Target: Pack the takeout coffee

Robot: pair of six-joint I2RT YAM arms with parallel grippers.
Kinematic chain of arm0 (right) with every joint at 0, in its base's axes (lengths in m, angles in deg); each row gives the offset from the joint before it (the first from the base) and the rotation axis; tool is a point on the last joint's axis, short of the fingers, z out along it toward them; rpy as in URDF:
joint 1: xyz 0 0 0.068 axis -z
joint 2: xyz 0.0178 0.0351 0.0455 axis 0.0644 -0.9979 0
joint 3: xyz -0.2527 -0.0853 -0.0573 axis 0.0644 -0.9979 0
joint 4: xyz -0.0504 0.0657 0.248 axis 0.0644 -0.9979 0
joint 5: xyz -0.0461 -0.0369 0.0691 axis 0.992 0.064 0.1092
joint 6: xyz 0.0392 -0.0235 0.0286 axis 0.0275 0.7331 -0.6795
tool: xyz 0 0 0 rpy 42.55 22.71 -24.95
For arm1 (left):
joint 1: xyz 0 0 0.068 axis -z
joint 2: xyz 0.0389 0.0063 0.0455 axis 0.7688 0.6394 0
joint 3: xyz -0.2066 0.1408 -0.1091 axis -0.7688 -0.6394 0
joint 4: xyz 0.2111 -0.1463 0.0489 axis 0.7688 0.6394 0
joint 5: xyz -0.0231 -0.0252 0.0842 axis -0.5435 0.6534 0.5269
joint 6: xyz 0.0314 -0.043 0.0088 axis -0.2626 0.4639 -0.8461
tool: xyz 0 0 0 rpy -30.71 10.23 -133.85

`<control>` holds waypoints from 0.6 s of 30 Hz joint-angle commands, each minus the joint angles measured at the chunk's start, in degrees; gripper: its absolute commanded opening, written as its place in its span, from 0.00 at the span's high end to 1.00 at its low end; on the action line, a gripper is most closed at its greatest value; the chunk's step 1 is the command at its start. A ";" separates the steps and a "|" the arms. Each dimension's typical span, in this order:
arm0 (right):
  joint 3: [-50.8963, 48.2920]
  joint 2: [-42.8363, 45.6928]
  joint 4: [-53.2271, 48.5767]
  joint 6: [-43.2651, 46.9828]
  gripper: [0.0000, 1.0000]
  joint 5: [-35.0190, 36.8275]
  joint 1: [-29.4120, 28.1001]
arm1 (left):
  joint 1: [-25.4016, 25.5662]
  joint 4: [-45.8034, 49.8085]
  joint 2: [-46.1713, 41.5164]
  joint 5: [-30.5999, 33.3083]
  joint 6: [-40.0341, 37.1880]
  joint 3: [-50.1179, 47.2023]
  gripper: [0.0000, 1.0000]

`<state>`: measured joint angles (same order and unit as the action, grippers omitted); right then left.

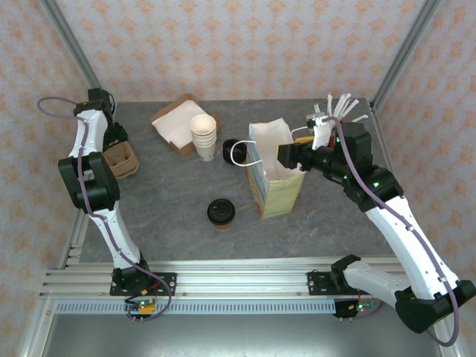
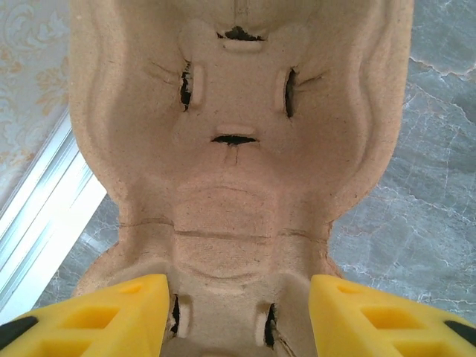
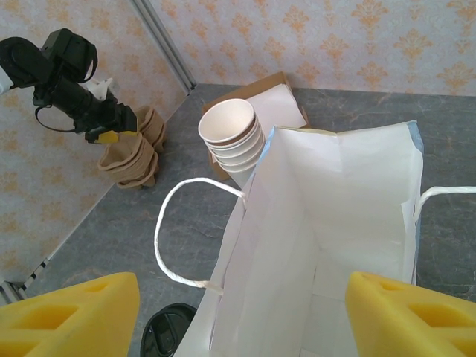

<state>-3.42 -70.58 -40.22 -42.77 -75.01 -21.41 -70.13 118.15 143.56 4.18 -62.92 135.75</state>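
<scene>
The takeout coffee (image 1: 222, 212), a small tan cup with a black lid, stands on the table left of the paper bag (image 1: 277, 175); its lid (image 3: 167, 331) shows by the bag's side. My right gripper (image 1: 297, 156) hovers open at the bag's mouth, its yellow fingers (image 3: 74, 316) wide apart on either side of the white interior (image 3: 335, 223). My left gripper (image 1: 113, 140) is at the far left over a stack of brown pulp cup carriers (image 2: 238, 171). Its fingers (image 2: 111, 316) straddle the top carrier's near end, with pulp between them.
A stack of lidless cream cups (image 1: 203, 136) and an open cardboard box of napkins (image 1: 175, 121) sit behind the coffee. A stack of black lids stands by the bag's rope handle (image 3: 167, 230). White stirrers (image 1: 338, 108) stand behind the right gripper.
</scene>
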 commanded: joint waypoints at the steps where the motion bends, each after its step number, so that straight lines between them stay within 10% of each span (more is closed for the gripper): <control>1: -0.14 -0.32 1.54 0.13 0.26 -0.78 -0.33 | -0.14 2.45 1.81 0.11 -1.46 2.59 0.48; 18: 0.03 -0.93 1.01 0.00 0.26 -0.87 -0.30 | -1.65 3.13 3.04 -1.67 -2.89 3.84 0.52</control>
<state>-3.42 -71.43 -40.24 -42.79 -75.21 -21.41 -71.16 119.25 145.97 2.93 -64.40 137.67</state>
